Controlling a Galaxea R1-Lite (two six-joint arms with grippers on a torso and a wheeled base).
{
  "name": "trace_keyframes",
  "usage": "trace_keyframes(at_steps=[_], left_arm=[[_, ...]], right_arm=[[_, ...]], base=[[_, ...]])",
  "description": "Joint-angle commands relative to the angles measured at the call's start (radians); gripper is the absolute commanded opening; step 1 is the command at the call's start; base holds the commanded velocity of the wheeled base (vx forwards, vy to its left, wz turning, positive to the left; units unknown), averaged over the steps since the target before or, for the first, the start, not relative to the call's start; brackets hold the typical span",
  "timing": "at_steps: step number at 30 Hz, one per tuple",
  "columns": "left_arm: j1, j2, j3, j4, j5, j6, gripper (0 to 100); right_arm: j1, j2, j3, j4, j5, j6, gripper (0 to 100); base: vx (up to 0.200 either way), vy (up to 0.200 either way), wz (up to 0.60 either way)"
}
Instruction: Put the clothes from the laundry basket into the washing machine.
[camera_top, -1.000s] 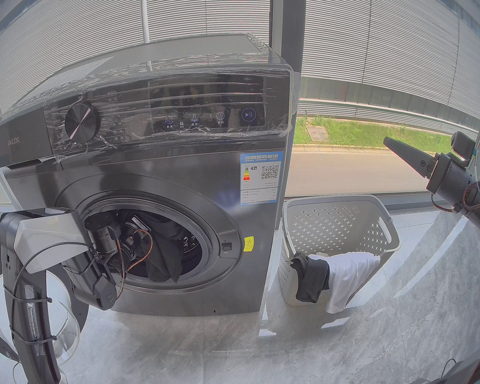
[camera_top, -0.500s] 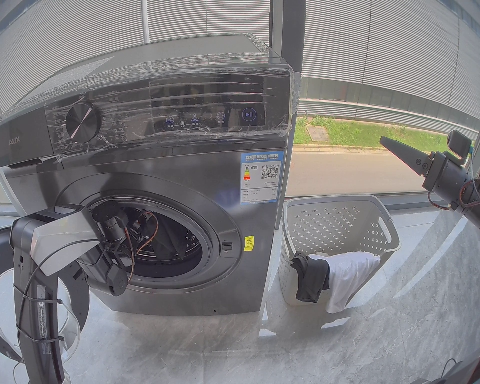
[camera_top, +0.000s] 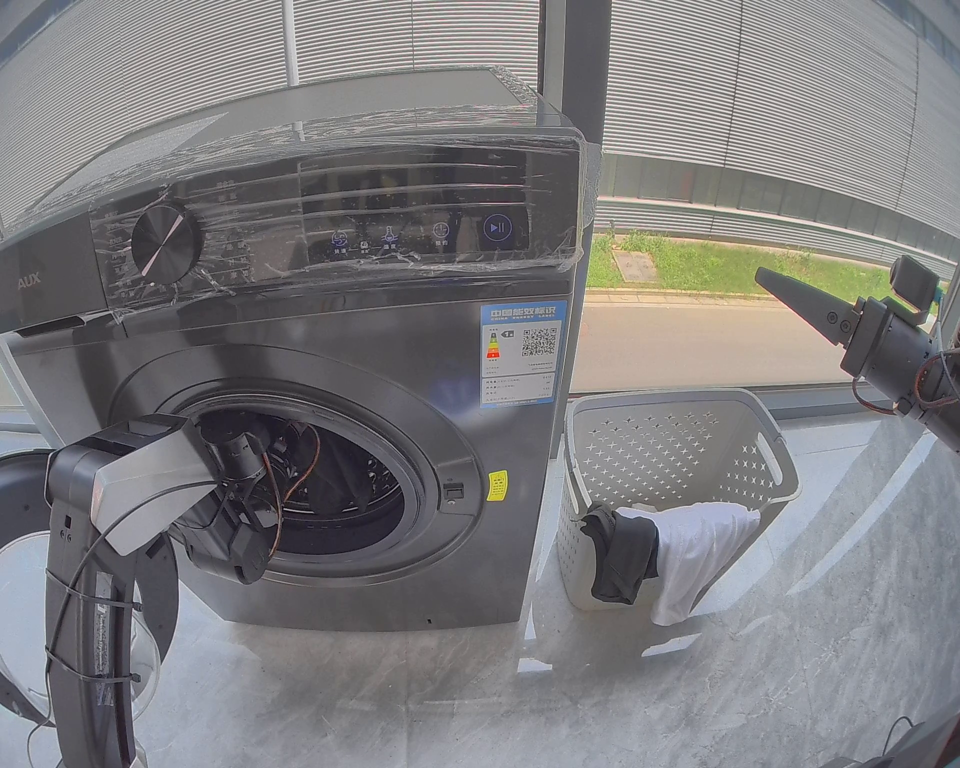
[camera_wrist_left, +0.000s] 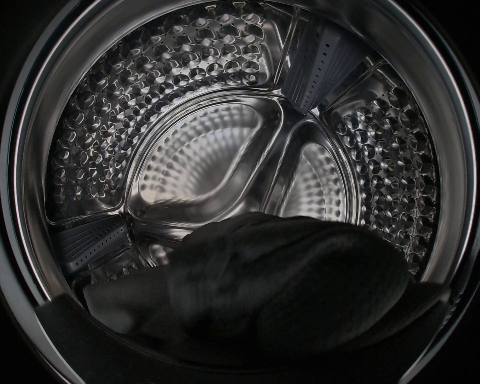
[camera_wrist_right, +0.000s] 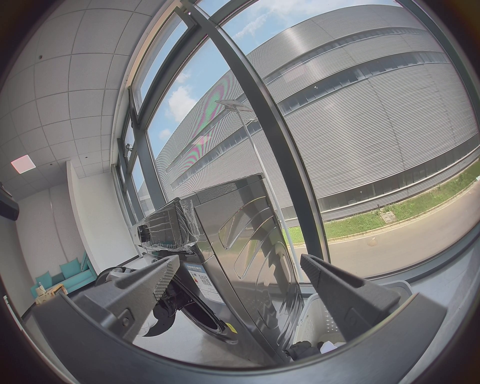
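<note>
Dark garment (camera_wrist_left: 280, 280) is lying in washing machine (camera_top: 400, 330) drum | left gripper (camera_top: 285, 462) is sitting there, possibly released, cannot tell | right gripper (camera_wrist_right: 239, 261) is hanging spread, empty | black cloth (camera_top: 625, 555), white cloth (camera_top: 700, 560) are draping laundry basket (camera_top: 770, 465) rim

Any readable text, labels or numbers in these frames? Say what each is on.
Brand logo, far left of washing machine front: short, legible, not quoted here.
Blue-headed label on the front: chart, QR code, print too small.
Control panel under wrap: icons, captions blurred.
Yellow sticker beside door opening: too small.
</note>
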Motion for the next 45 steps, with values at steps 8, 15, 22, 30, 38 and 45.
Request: trace_keyframes(at_steps=[8,15,22,30,38,45], left_arm=[[-0.002,-0.017,-0.035,-0.019,-0.005,0.015,100],[-0.002,-0.014,-0.016,-0.017,-0.006,0.062,100],[0.009,-0.005,0.022,0.000,-0.038,0.156,100],[0.021,-0.008,0.054,-0.002,-0.209,0.323,100],[0.027,-0.002,0.056,0.032,-0.267,0.381,100],[0.069,0.001,0.018,0.063,-0.304,0.431,100]], right_arm=[[0.000,0.000,-0.001,-0.001,0.000,0.000,100],[0.000,-0.003,-0.001,-0.001,0.000,0.000,100],[0.000,-0.004,-0.001,-0.001,0.000,0.000,100],[0.001,-0.003,-0.001,-0.001,0.000,0.000,100],[0.001,-0.001,-0.014,-0.001,0.000,0.000,100],[0.003,0.000,-0.014,-0.001,0.000,0.000,100]], base=[[0.000,0.000,0.00],[0.000,0.000,0.00],[0.000,0.000,0.00],[0.000,0.000,0.00],[0.000,0.000,0.00],[0.000,0.000,0.00]])
